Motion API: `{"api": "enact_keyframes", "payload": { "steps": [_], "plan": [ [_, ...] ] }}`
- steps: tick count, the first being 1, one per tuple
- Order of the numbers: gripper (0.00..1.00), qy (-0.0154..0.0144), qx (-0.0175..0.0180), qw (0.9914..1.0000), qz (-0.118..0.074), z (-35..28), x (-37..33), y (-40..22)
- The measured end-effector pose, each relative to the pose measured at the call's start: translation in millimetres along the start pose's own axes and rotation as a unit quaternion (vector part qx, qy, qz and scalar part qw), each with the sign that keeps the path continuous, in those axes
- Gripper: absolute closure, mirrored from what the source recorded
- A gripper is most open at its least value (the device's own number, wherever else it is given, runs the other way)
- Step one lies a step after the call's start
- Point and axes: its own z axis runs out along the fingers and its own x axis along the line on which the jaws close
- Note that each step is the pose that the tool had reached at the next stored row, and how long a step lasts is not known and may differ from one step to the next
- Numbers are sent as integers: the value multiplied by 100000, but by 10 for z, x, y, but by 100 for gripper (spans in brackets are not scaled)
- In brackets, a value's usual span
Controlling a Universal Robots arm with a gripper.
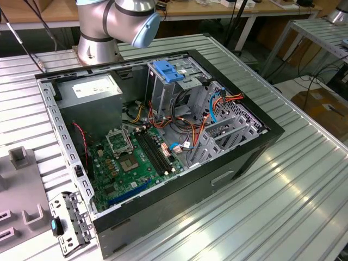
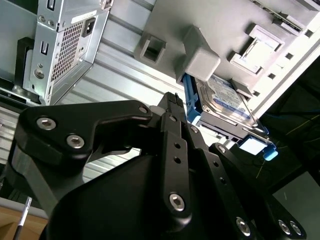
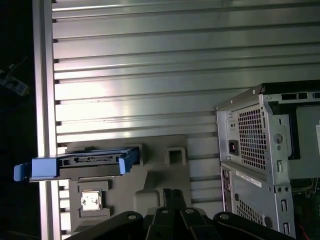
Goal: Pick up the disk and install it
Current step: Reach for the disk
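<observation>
The empty, pressed-together hand [image 3: 172, 193] is hovering near the disk [image 3: 95, 160]; gripping squarely across its blue rails [image 3: 75, 169] seems best.

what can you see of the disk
The disk is a flat silver-black slab, metal by the look, with a white-and-blue label on its face and blue plastic rails on its sides, their ends sticking out. It seems to stand on edge in the grey holder plate on the ribbed table, beside a grey block. The first wrist view shows it edge-on. The gripper is apart from it.
</observation>
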Motion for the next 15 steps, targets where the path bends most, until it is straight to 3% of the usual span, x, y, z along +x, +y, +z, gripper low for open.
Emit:
{"api": "enact_keyframes", "payload": {
  "steps": [15],
  "plan": [
    [89,0,2,100000,1,2,24,22]
  ]
}}
